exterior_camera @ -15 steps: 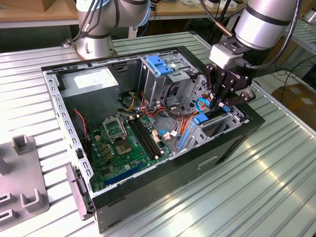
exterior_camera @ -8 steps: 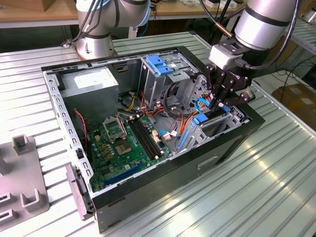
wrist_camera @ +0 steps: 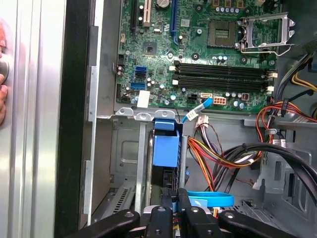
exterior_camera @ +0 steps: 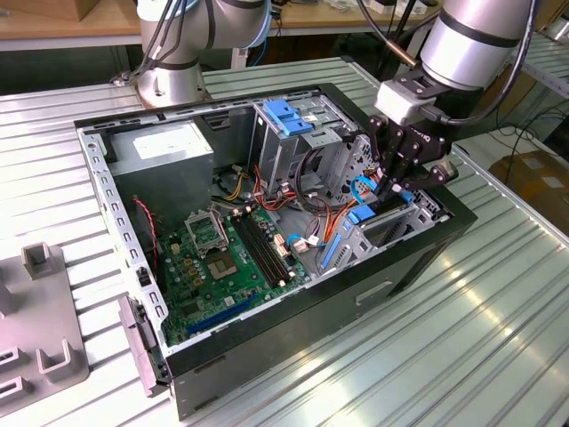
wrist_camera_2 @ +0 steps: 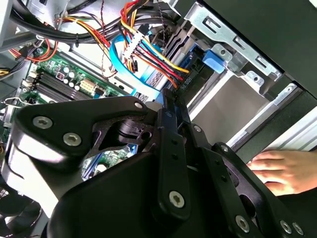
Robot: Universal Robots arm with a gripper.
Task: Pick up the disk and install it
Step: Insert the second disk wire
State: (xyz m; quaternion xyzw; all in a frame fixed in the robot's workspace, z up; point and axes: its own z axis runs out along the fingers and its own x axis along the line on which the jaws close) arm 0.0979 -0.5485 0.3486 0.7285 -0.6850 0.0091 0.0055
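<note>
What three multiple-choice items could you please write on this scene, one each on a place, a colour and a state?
1. In the exterior view, where is the gripper?
A. Over the power supply
B. Beside the case, over the table
C. At the drive cage at the case's end on the exterior view's right

2. In the first wrist view, what colour is the flat cable looped by the gripper?
A. Blue
B. White
C. Green

3. What state is the computer case in?
A. Closed by a panel
B. Lying open, motherboard exposed
C. Emptied of all boards

Answers:
1 C: the gripper reaches down into the drive cage at that end.
2 A: the flat cable is plainly blue.
3 B: the computer case has no cover on top and the motherboard shows.
</note>
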